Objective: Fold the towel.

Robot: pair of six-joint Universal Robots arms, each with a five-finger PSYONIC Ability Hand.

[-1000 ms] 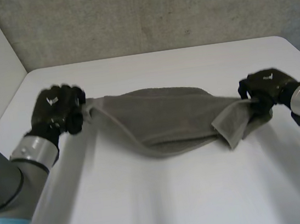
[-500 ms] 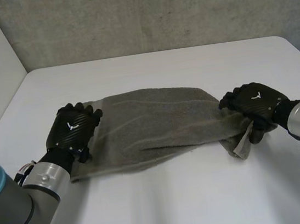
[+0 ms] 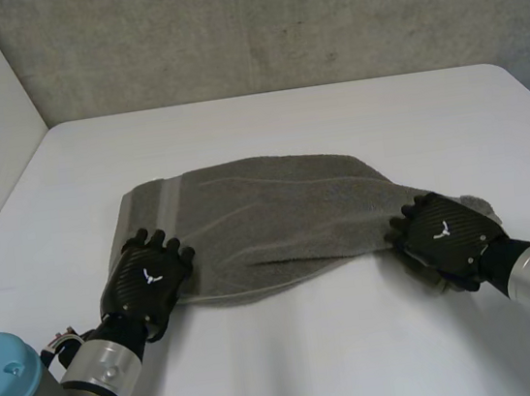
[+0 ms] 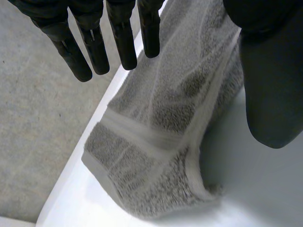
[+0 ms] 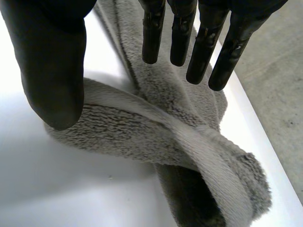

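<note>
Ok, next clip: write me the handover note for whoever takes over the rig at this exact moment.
Left hand: open, fingers straight, over the towel's near left corner, holding nothing.
Right hand: open, over the towel's right end.
Towel: lying across the white table, looks doubled over once. The left end is fairly flat, the right end is twisted and bunched.
Done: a rough first fold.
Left: flatten the right end, then probably fold again.

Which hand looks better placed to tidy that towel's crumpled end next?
Probably the right hand: open, it is at the towel's twisted, bunched end. The left hand, also open, is at the flatter end.
</note>
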